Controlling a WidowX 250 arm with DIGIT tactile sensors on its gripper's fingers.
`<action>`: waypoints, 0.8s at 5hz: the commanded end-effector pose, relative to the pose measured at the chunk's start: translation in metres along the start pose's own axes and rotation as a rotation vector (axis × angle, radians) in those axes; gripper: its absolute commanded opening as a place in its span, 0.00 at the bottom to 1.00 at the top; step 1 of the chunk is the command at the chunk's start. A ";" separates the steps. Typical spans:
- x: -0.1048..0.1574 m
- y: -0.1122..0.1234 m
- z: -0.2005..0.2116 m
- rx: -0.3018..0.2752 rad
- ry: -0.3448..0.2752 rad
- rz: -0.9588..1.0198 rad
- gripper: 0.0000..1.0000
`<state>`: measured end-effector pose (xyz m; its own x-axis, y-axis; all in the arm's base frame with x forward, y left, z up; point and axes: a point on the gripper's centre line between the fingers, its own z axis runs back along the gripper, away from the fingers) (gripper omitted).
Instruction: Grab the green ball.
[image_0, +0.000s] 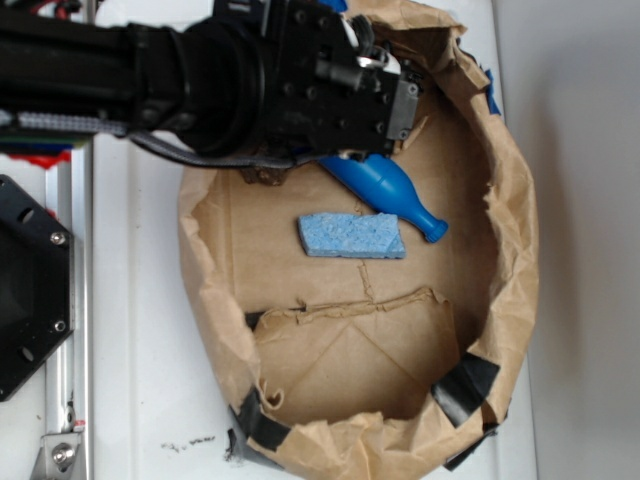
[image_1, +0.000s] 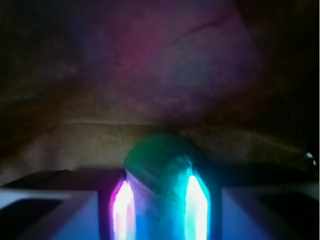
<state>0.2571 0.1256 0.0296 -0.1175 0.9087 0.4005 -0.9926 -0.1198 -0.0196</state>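
In the wrist view the green ball (image_1: 159, 155) sits between my two glowing fingers, one pad (image_1: 121, 207) on its left and one (image_1: 196, 205) on its right, both pressed against it. My gripper (image_1: 159, 200) is shut on the ball, down against the brown paper floor. In the exterior view the black gripper body (image_0: 340, 85) reaches into the top of the paper bag (image_0: 515, 240). The ball is hidden under it there.
A blue bottle toy (image_0: 385, 190) lies just below the gripper, and a blue sponge (image_0: 352, 236) sits at the bag's middle. The bag's crumpled walls ring everything. The arm (image_0: 120, 70) enters from the left; a metal rail (image_0: 75, 300) runs down the left side.
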 end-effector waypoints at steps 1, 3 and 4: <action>-0.008 0.007 0.065 -0.098 0.094 -0.352 0.00; -0.003 0.033 0.124 -0.116 0.312 -0.872 0.00; -0.003 0.032 0.132 -0.109 0.425 -1.133 0.00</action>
<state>0.2292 0.0402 0.1315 0.8488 0.5126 -0.1296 -0.5077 0.8586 0.0710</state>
